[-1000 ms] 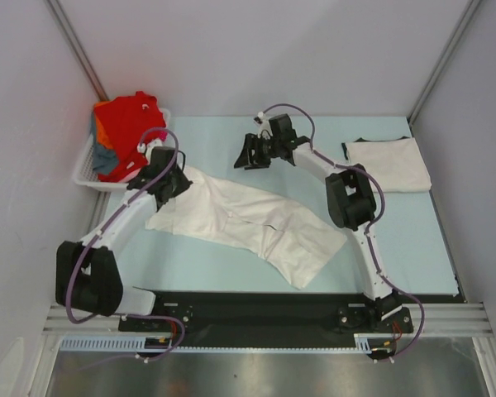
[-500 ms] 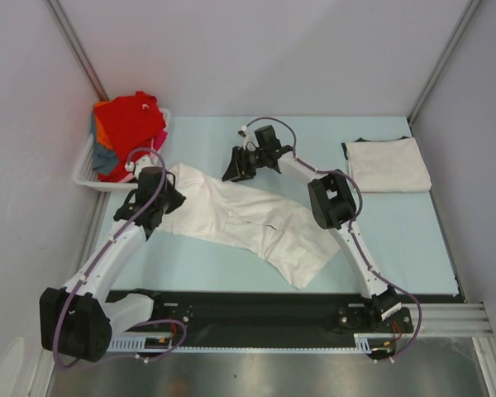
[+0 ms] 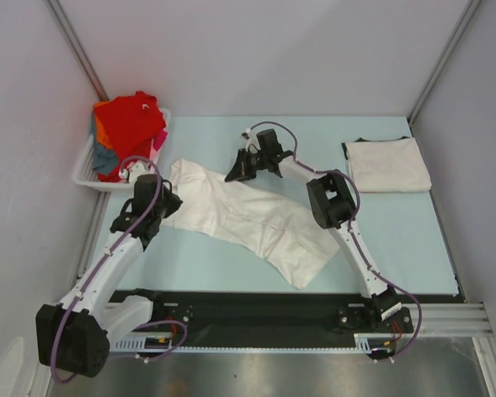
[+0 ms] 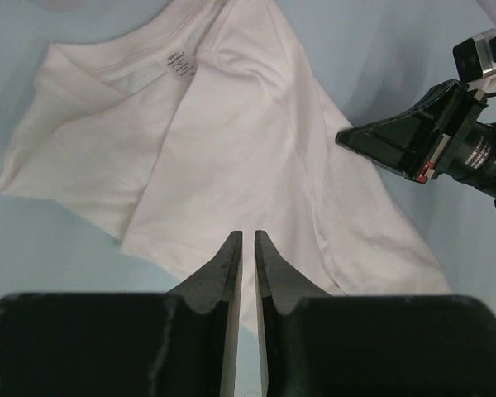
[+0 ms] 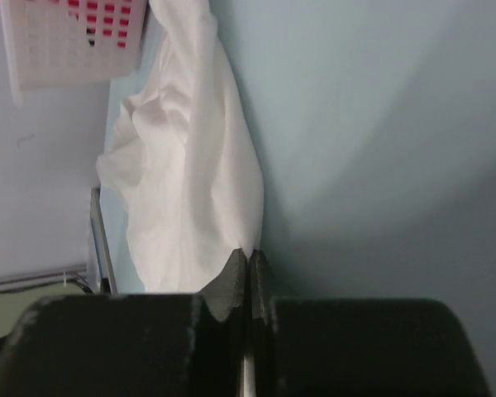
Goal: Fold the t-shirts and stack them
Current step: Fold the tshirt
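A white t-shirt (image 3: 248,219) lies spread aslant on the pale blue table, its collar end toward the basket (image 4: 231,141). My right gripper (image 3: 232,175) (image 5: 248,255) is shut on the shirt's far edge (image 5: 190,182), low on the table. My left gripper (image 3: 172,203) (image 4: 248,236) hovers over the shirt's left part, jaws a narrow slit apart with nothing between them. A folded off-white t-shirt (image 3: 388,164) rests at the far right. Red (image 3: 132,120), orange and blue-grey t-shirts are heaped in the basket.
The white slatted basket (image 3: 86,169) (image 5: 66,41) stands at the far left edge, close to the left arm. The table's metal frame rail (image 3: 273,318) runs along the near side. The right arm (image 3: 335,198) arches over the shirt's right half.
The right gripper moved left and down to the shirt's far edge and shut on it. The left arm drew back toward the near left, and its jaws parted slightly.
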